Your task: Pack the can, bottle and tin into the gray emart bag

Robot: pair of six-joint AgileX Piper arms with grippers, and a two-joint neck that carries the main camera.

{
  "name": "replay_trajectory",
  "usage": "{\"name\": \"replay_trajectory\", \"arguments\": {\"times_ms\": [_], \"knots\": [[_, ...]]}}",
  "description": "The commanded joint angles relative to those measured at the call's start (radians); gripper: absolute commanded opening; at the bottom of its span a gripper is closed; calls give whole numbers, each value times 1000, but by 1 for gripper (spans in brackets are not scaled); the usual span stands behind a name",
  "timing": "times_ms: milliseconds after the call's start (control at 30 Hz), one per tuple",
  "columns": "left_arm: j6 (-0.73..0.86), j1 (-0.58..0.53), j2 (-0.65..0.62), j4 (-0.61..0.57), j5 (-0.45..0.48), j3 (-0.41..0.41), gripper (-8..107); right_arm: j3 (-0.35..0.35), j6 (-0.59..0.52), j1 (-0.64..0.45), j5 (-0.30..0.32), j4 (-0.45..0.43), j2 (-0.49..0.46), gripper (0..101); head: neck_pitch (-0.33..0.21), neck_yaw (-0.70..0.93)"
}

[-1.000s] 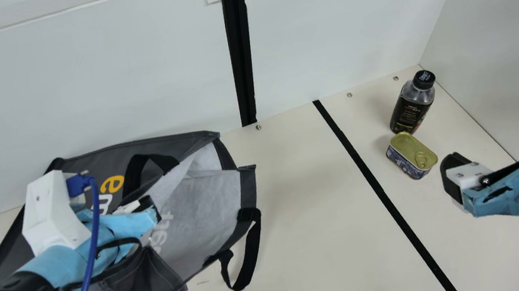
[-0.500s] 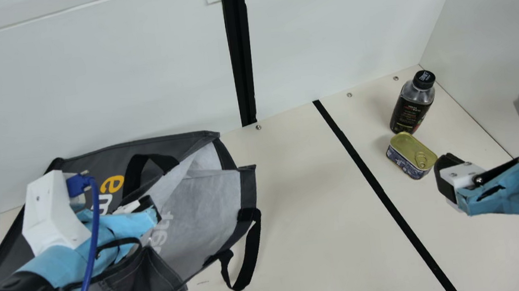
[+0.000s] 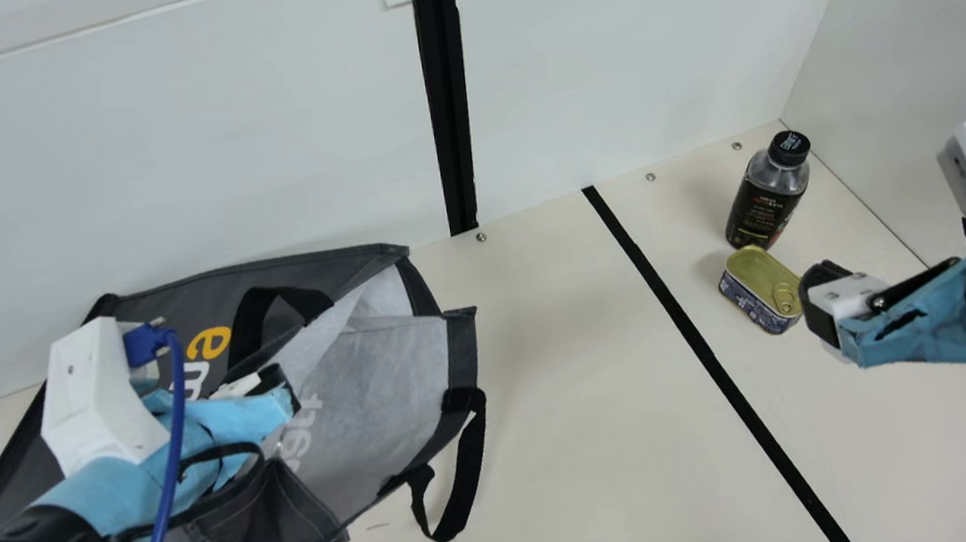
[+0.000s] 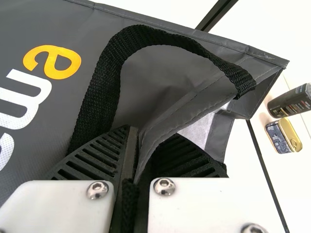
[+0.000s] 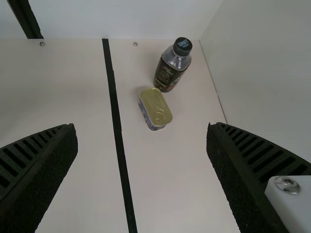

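"Two of the things to pack are at the table's far right, aren't they?"

"Yes, the bottle (image 3: 767,192) stands upright near the corner, and the tin (image 3: 758,289) sits just beside it, pull-ring side up."

"And the gray emart bag (image 3: 376,367)?"

"Over on the left, slumped with its pale lining showing. A black stripe (image 3: 707,351) on the table (image 3: 569,406) runs between it and the bottle and tin."

"What's the left gripper (image 3: 260,383) doing?"

"Pinching the bag's edge; in the left wrist view the gray cloth passes between its ribbed fingers (image 4: 99,155), near a black strap (image 4: 111,68)."

"The right gripper (image 3: 824,287)?"

"Spread wide and holding nothing, near the tin. The right wrist view has the tin beyond the gap."
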Motion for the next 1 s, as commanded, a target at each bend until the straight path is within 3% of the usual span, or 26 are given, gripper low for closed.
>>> {"name": "replay_trajectory", "arguments": {"times_ms": [0, 500, 967], "knots": [[0, 0, 0, 0, 0, 0, 10, -13, 3, 5, 0, -7, 14, 91, -23, -1], [0, 0, 0, 0, 0, 0, 10, -139, 29, 37, 0, -63, 161, 91, -23, -1], [0, 0, 0, 0, 0, 0, 10, -284, -11, -14, -15, -38, 343, 91, -23, -1]]}}
